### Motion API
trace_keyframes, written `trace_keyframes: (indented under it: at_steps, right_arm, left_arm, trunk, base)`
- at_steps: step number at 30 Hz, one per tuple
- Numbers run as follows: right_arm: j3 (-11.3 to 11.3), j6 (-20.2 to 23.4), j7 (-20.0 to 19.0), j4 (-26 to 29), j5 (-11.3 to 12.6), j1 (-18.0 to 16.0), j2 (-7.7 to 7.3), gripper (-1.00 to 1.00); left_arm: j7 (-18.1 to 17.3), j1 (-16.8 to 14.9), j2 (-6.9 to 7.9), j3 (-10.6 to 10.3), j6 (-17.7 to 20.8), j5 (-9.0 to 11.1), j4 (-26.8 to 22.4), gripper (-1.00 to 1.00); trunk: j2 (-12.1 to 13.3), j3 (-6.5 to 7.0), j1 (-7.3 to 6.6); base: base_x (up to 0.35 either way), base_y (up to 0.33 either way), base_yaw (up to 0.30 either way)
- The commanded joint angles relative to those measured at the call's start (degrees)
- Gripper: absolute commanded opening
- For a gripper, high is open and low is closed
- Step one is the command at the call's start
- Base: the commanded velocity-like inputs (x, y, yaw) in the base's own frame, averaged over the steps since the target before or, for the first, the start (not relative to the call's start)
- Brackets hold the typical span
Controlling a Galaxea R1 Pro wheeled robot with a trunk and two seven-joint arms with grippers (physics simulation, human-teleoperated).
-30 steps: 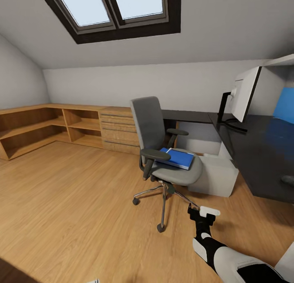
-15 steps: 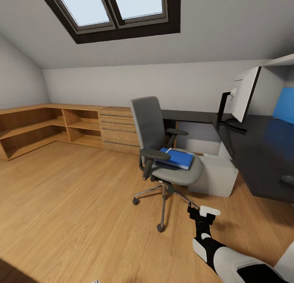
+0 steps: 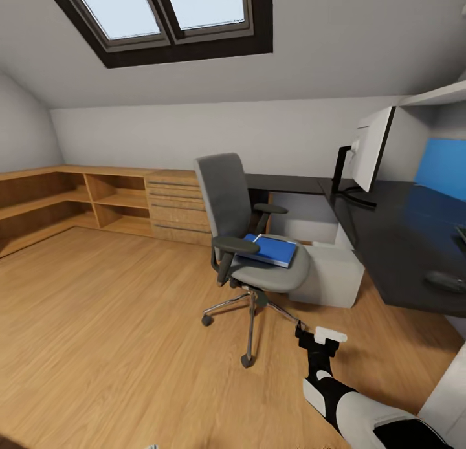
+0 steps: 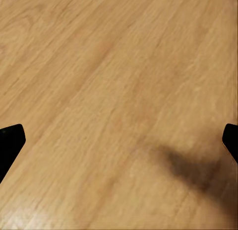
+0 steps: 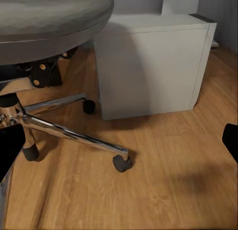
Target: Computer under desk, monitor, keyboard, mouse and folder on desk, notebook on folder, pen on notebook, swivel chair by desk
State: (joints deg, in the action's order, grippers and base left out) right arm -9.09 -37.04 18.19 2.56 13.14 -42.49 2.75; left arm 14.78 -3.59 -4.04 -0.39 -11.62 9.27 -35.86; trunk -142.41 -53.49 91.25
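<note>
The grey swivel chair [image 3: 249, 242] stands on the wooden floor just left of the black-topped desk [image 3: 395, 242]. The blue folder [image 3: 272, 250] lies flat on its seat. On the desk the monitor [image 3: 370, 149] stands side-on, and the small black mouse [image 3: 445, 281] lies near the front edge. The light grey computer [image 3: 327, 274] sits on the floor under the desk; its side [image 5: 148, 66] faces the right wrist camera behind the chair's [image 5: 54, 21] chrome base. My right gripper [image 3: 320, 336] hangs open, low above the floor in front of the chair. My left gripper [image 4: 119, 140] is open over bare floor.
Low wooden shelving [image 3: 77, 200] and a drawer unit [image 3: 171, 206] run along the far wall under the skylight [image 3: 162, 9]. A blue panel [image 3: 443, 167] backs the desk. The chair's castors [image 5: 121, 163] lie close ahead of the right gripper [image 5: 119, 145]. Open floor spreads to the left.
The whole head view has shifted, so the camera has turned right: chair and shelving sit further left in the picture and more of the desk shows. Both arms kept their pose.
</note>
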Motion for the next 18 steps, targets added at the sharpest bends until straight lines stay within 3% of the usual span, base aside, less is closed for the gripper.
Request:
trace_keyframes:
  at_steps: [1,8,13,18]
  right_arm:
    - [-0.49,-0.11,0.26,-0.03,0.40,-0.05,0.04,1.00]
    - [-0.49,-0.05,0.27,-0.07,0.40,-0.05,0.08,1.00]
    - [-0.49,-0.07,0.27,-0.09,0.40,0.02,0.13,1.00]
    - [-0.46,-0.12,0.27,-0.05,0.40,0.04,0.28,1.00]
  left_arm:
    - [0.07,-0.01,0.00,-0.05,-0.24,0.47,0.00,1.00]
    - [0.07,-0.01,-0.01,-0.11,-0.26,0.41,0.00,1.00]
    - [0.05,-0.01,0.01,-0.13,-0.25,0.45,0.00,1.00]
    - [0.01,-0.01,0.06,-0.14,-0.25,0.44,0.00,1.00]
  trunk:
    - [-0.02,-0.06,-0.01]
    - [-0.02,-0.26,-0.01]
    - [-0.02,-0.45,-0.01]
    - [-0.02,-0.51,-0.01]
  base:
    - [0.000,0.000,-0.242]
    - [0.000,0.049,-0.252]
    - [0.005,0.235,-0.205]
    - [0.113,0.280,-0.052]
